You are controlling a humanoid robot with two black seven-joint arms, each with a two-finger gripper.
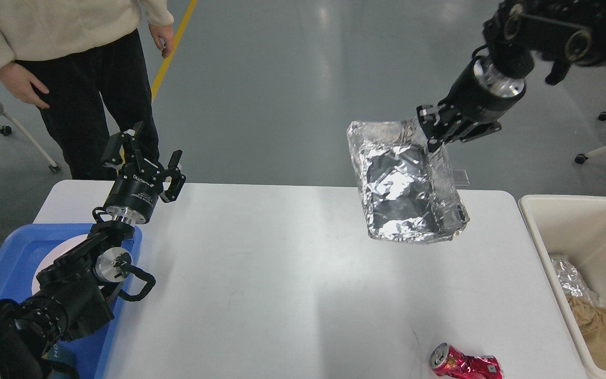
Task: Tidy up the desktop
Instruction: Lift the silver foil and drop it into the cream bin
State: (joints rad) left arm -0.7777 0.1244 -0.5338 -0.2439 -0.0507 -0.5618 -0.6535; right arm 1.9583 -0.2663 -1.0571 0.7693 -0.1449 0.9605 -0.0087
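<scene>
The white desktop [282, 273] fills the middle of the head view. My right gripper [434, 139] is shut on the rim of a crumpled silver foil tray [405, 189] and holds it hanging high above the desktop's far right part. A crushed red can [463, 363] lies on the desktop near the front right edge. My left gripper [148, 150] is open and empty, raised above the far left corner.
A blue tray [8, 263] holding a white plate [53, 258] sits at the left edge under my left arm. A cream bin [587, 221] with foil and brown paper in it stands at the right. A person [82, 63] stands behind the left corner.
</scene>
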